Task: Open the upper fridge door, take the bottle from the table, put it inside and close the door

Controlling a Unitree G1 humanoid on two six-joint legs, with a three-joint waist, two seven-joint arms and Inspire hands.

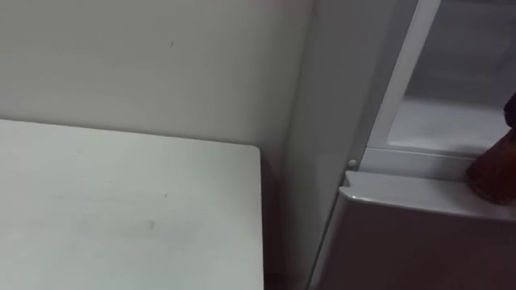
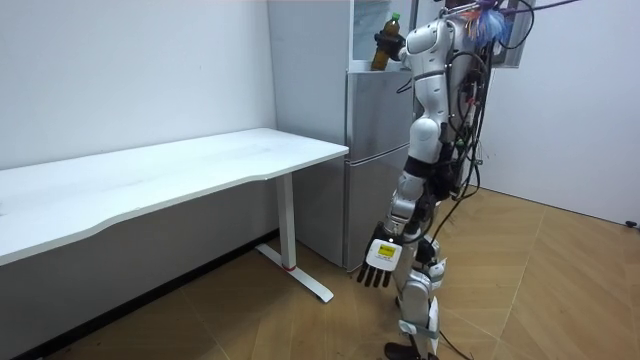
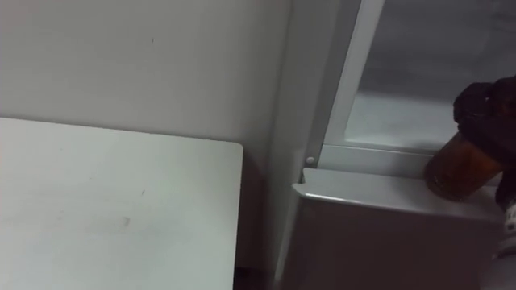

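The right hand (image 3: 482, 109) grasps the brown bottle (image 3: 458, 171) at the near sill edge of the upper fridge compartment (image 3: 387, 121), bare shelf beyond; the left hand (image 2: 380, 262) hangs released; the white table (image 1: 121, 209) lies left, a narrow gap apart.

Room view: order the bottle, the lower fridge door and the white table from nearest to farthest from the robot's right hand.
1. bottle: held in the right hand, raised high.
2. lower fridge door: just below the hand.
3. white table: farthest, lower and toward the room view's left.
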